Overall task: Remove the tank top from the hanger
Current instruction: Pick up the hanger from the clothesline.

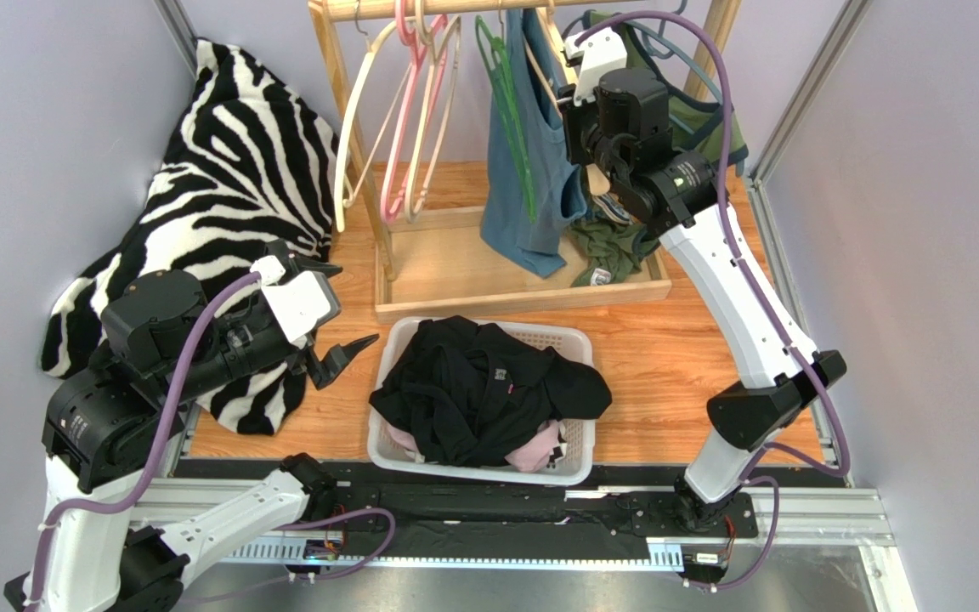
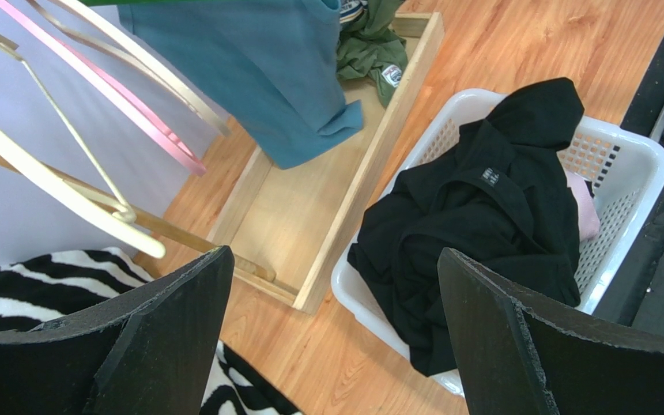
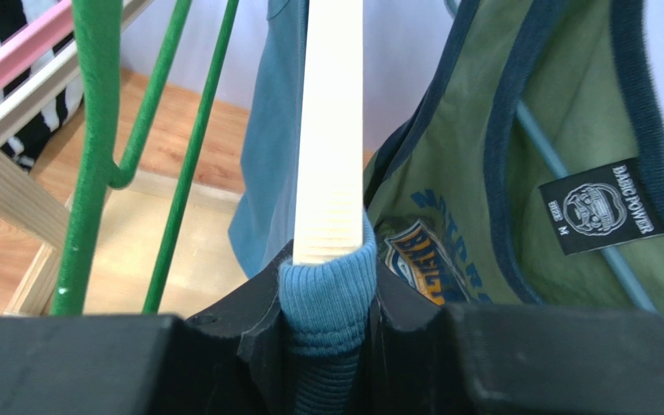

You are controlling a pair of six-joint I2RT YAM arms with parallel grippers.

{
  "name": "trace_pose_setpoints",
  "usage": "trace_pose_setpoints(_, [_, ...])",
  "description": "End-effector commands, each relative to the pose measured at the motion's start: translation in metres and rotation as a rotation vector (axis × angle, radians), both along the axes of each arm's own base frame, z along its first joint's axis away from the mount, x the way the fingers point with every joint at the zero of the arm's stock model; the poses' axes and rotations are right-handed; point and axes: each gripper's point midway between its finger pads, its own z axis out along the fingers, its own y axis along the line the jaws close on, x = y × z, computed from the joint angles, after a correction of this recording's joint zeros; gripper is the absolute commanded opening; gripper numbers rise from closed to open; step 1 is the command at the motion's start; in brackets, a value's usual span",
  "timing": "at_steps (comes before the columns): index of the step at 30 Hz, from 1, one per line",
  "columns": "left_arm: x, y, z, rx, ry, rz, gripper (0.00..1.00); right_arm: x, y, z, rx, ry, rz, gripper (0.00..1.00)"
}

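The right end effector (image 3: 327, 298) is clamped on the ribbed shoulder strap of the blue cotton tank top (image 1: 527, 166), which hangs on a pale wooden hanger (image 3: 331, 130). The left end effector (image 2: 335, 341) stands wide open, empty, near the white plastic laundry basket (image 2: 630, 156)

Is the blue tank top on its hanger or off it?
On: the blue tank top has its ribbed strap over the wooden hanger, where the right gripper pinches it.

The blue tank top (image 1: 527, 179) hangs straight down on a pale wooden hanger (image 3: 327, 130). Its ribbed blue strap (image 3: 327, 298) sits over the hanger's arm, squeezed in my right claw (image 3: 327, 346).
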Motion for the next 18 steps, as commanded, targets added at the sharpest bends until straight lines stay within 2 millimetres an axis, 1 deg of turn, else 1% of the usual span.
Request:
trace_pose_setpoints(1, [0.000,0.003,-0.001,0.008,-0.015,0.007,0.96,-0.020,-0.022,0.125,0.214,-0.404,-0.048,0.00])
trace_pose_setpoints(3, [0.000,0.004,-0.002,0.010,-0.016,0.010,0.96,-0.028,-0.022,0.139,0.258,-0.451,-0.032,0.00])
trace_pose_setpoints(4, [0.000,0.004,-0.001,0.009,-0.019,0.011,0.96,-0.034,-0.027,0.146,0.279,-0.469,-0.032,0.00])
trace_pose_setpoints(5, [0.000,0.004,-0.002,0.010,-0.020,0.012,0.96,-0.035,-0.024,0.142,0.283,-0.462,-0.018,0.00])
trace_pose_setpoints(7, [0.000,0.005,-0.002,0.012,-0.020,0.012,0.96,-0.040,-0.025,0.141,0.294,-0.458,-0.014,0.00])
trace_pose_setpoints(10, [0.000,0.004,-0.002,0.011,-0.019,0.009,0.96,-0.052,-0.025,0.132,0.302,-0.434,0.021,0.00])
trace_pose_setpoints(11, [0.000,0.004,-0.001,0.009,-0.021,0.011,0.96,-0.060,-0.028,0.134,0.307,-0.431,0.027,0.00])
trace_pose_setpoints(12, [0.000,0.004,-0.001,0.009,-0.019,0.008,0.96,-0.059,-0.027,0.119,0.295,-0.393,0.029,0.00])
trace_pose_setpoints(14, [0.000,0.003,0.000,0.005,-0.019,0.007,0.96,-0.064,-0.030,0.107,0.288,-0.370,0.027,0.00])
trace_pose_setpoints(15, [0.000,0.003,0.000,0.004,-0.020,0.007,0.96,-0.067,-0.033,0.095,0.276,-0.357,0.022,0.00])
trace_pose_setpoints(18, [0.000,0.002,0.001,0.000,-0.016,0.004,0.96,-0.071,-0.040,0.076,0.253,-0.342,-0.002,0.00])
